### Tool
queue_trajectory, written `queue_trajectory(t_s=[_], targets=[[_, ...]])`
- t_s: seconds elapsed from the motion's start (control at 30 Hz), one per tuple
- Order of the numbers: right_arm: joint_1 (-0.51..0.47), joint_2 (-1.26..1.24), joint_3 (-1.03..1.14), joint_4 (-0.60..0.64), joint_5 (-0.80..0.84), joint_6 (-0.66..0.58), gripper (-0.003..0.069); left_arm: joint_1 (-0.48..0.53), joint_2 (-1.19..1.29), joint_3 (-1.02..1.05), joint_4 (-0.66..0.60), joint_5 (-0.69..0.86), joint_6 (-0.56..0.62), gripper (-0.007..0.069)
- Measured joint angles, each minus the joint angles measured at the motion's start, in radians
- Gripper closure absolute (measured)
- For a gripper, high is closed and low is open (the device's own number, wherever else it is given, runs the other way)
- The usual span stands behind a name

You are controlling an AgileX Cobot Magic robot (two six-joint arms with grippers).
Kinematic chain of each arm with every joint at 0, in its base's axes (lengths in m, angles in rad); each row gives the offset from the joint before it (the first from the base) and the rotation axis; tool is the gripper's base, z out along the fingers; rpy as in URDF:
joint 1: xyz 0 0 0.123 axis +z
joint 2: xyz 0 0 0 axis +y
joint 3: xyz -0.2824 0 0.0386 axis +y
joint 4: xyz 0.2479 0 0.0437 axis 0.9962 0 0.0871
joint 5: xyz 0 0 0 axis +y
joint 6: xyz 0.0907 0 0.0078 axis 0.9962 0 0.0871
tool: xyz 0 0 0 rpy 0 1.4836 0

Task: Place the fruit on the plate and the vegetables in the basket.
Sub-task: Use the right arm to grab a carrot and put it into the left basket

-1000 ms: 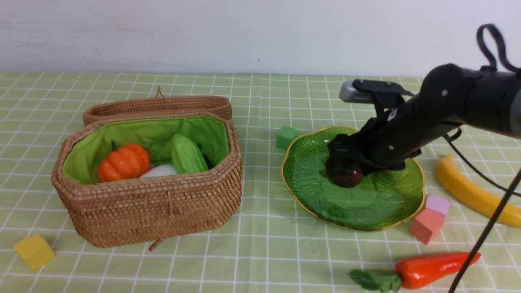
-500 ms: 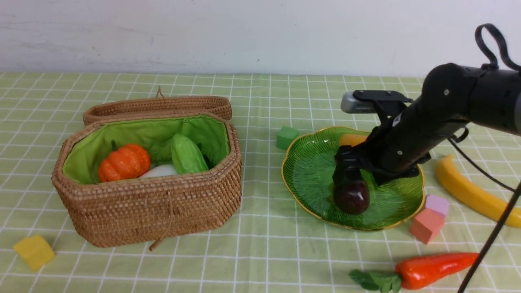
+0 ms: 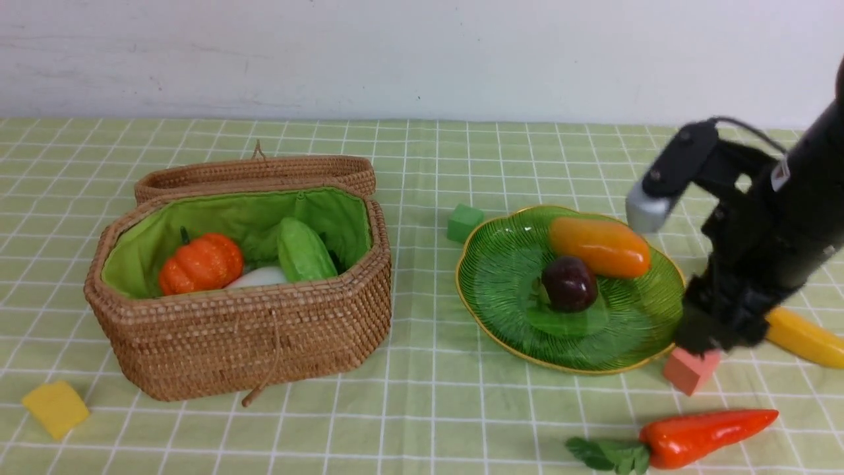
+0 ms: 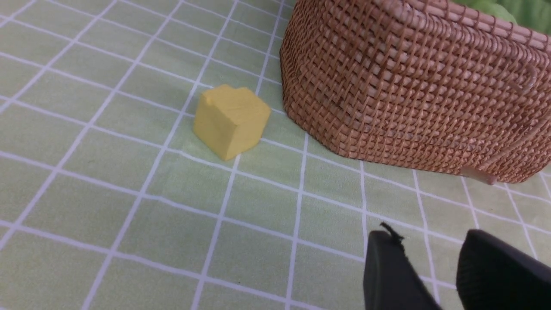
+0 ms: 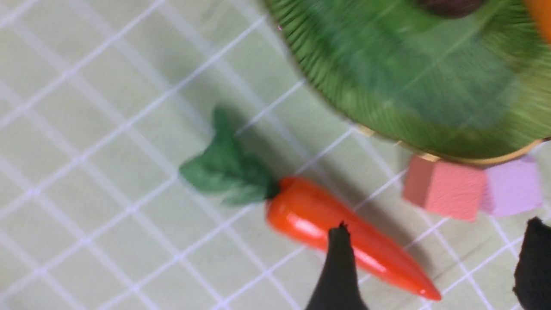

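At the near edge, 5 o'clock from the plate (image 3: 501, 290), lies the carrot (image 3: 705, 432); the right gripper (image 5: 438, 226) hangs over it, jaws released, empty; the left gripper (image 4: 430, 241), jaws parted, holds nothing; the banana (image 3: 801, 336) lies at 3 o'clock; the purple fruit (image 3: 569, 284) and mango (image 3: 600, 247) sit on the plate; at 9 o'clock the basket (image 3: 250, 343) holds the pumpkin (image 3: 201, 262), radish (image 3: 260, 277) and cucumber (image 3: 303, 251).

We see bright, even, diffuse light over the counter (image 3: 422, 422), with only soft, faint shadows at the base of the basket (image 3: 250, 343). Small white glare streaks sit on the glossy carrot (image 3: 705, 432). The right wrist view is motion-blurred, smearing the plate (image 5: 387, 86); the left wrist view is sharp.
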Motion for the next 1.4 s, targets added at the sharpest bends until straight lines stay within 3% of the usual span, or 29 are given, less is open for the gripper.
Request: queue_trajectory(t_s=[0.13, 0.27, 0.43, 0.77, 0.87, 1.0, 1.07, 1.23, 1.4], targets=[[0.000, -0.020, 0.175, 0.036, 0.006, -0.296, 0.0162, 0.000, 0.000, 0.000, 0.000, 0.000, 0.000, 0.0387], [0.000, -0.021, 0.324, 0.040, -0.169, -0.427, 0.0163, 0.000, 0.000, 0.000, 0.000, 0.000, 0.000, 0.0386], [0.000, -0.008, 0.400, 0.006, -0.379, -0.459, 0.0163, 0.000, 0.000, 0.000, 0.000, 0.000, 0.000, 0.0386], [0.000, 0.146, 0.401, -0.070, -0.440, -0.485, 0.0163, 0.000, 0.000, 0.000, 0.000, 0.000, 0.000, 0.0386], [0.000, 0.182, 0.396, -0.074, -0.436, -0.485, 0.0190, 0.000, 0.000, 0.000, 0.000, 0.001, 0.000, 0.0386], [0.000, 0.189, 0.378, -0.054, -0.386, -0.485, 0.0297, 0.000, 0.000, 0.000, 0.000, 0.001, 0.000, 0.0386], [-0.001, 0.190, 0.353, -0.019, -0.335, -0.485, 0.0294, 0.000, 0.000, 0.000, 0.000, 0.001, 0.000, 0.0386], [0.039, 0.161, 0.222, 0.228, -0.263, -0.487, 0.0294, 0.000, 0.000, 0.000, 0.000, 0.001, 0.000, 0.0386], [0.199, 0.159, -0.022, 0.479, -0.279, -0.554, 0.0294, 0.000, 0.000, 0.000, 0.000, 0.001, -0.001, 0.0386]])
